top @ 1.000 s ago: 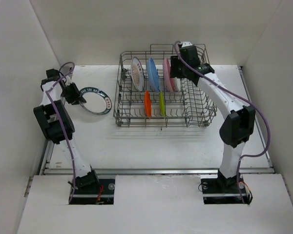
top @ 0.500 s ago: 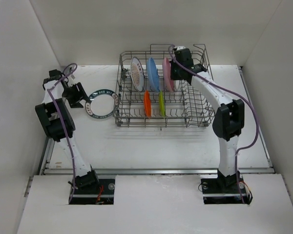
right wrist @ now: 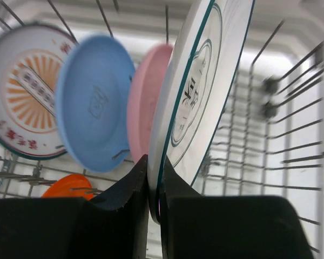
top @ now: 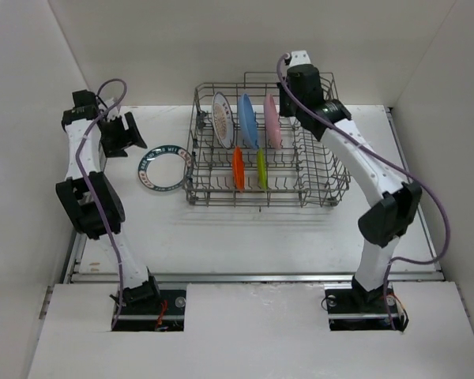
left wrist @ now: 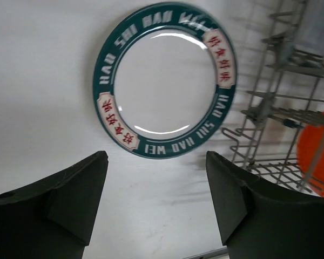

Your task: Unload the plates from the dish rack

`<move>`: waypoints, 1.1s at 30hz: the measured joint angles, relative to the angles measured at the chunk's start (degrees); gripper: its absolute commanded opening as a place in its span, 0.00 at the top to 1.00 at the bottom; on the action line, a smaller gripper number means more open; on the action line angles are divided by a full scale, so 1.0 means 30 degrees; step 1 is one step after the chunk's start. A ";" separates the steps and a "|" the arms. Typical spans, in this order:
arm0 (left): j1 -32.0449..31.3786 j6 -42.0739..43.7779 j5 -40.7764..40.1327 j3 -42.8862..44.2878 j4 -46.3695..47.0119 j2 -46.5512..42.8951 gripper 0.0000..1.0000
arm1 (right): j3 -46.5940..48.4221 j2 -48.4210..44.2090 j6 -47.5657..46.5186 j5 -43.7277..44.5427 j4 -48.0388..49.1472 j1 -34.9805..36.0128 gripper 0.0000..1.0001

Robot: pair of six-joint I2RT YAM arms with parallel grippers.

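Note:
The dish rack (top: 316, 185) stands mid-table. Upright in it are a sunburst plate (top: 222, 120), a blue plate (top: 247, 121), a pink plate (top: 272, 122), a small orange plate (top: 238, 167) and a small lime green plate (top: 261, 167). My right gripper (right wrist: 155, 199) rises over the rack's back right (top: 291, 110). It is shut on the rim of a white plate with a thin teal edge (right wrist: 205, 91), beside the pink plate (right wrist: 143, 102). A white plate with a broad teal rim (top: 165, 166) lies flat on the table left of the rack. My left gripper (top: 130, 133) hovers open beside it (left wrist: 156, 194), touching nothing.
White walls close in the table on the left, back and right. The rack's wire side (left wrist: 281, 113) stands just right of the flat plate (left wrist: 164, 81). A metal rail (top: 253, 276) runs along the table's near edge, ahead of both arm bases.
My left gripper opened, let go of the teal-rimmed plate and drew back up-left; the plate now lies flat. My right gripper shut on the white plate in the rack.

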 measured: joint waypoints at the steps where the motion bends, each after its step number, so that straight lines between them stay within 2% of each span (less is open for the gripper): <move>1: -0.0277 0.0095 -0.0044 0.0306 -0.0124 -0.0408 0.29 | 0.0000 -0.0721 -0.0488 0.0576 0.0124 0.0328 1.00; 5: -0.1370 0.0240 0.0197 0.2222 -0.0488 -0.1960 0.25 | -0.0175 -0.3271 -0.2856 0.2922 0.1479 0.1967 1.00; 9: -0.2193 0.0197 0.1523 0.4211 -0.0721 -0.3140 0.19 | -0.1902 -0.4852 -0.6761 0.6280 0.4087 0.5107 1.00; 10: -0.2412 0.0153 0.1982 0.4787 -0.0809 -0.3293 0.18 | -0.3417 -0.5078 -0.7963 0.7155 0.4947 0.6812 1.00; 14: -0.3351 -0.0357 0.3934 0.6375 -0.0787 -0.3614 0.13 | -0.8109 -0.3643 -1.4600 1.0302 0.9588 1.0877 1.00; 16: -0.4044 -0.0736 0.4823 0.6681 -0.0656 -0.3687 0.10 | -0.9340 -0.1916 -1.6844 1.1067 1.0411 1.1978 1.00; 19: -0.5246 -0.1100 0.5428 0.6768 -0.0525 -0.3687 0.10 | -0.9719 0.0328 -1.8972 1.1825 1.0550 1.2517 1.00; 21: -0.6149 -0.0809 0.5144 0.6849 -0.0925 -0.3585 0.10 | -0.9719 0.0678 -1.9904 1.2641 1.0688 1.2626 1.00; 26: -0.8779 0.0539 0.2477 0.6951 -0.2317 -0.2820 0.10 | -0.9653 0.0379 -2.1376 1.3726 1.3078 1.2845 1.00; 29: -0.9675 0.1027 0.1071 0.6623 -0.2601 -0.2280 0.10 | -0.9653 0.0313 -2.1988 1.4192 1.4149 1.3289 1.00; 31: -0.9719 0.1217 0.0379 0.6339 -0.2812 -0.2011 0.16 | -0.9653 0.0313 -2.2294 1.4353 1.4513 1.3624 1.00; 32: -0.9719 0.1268 0.0095 0.6324 -0.2936 -0.1858 0.31 | -0.9653 0.0313 -2.2433 1.4418 1.4622 1.3748 1.00; 33: -0.9712 0.1290 -0.0058 0.6324 -0.3031 -0.1719 0.41 | -0.9653 0.0313 -2.2542 1.4455 1.4812 1.3843 1.00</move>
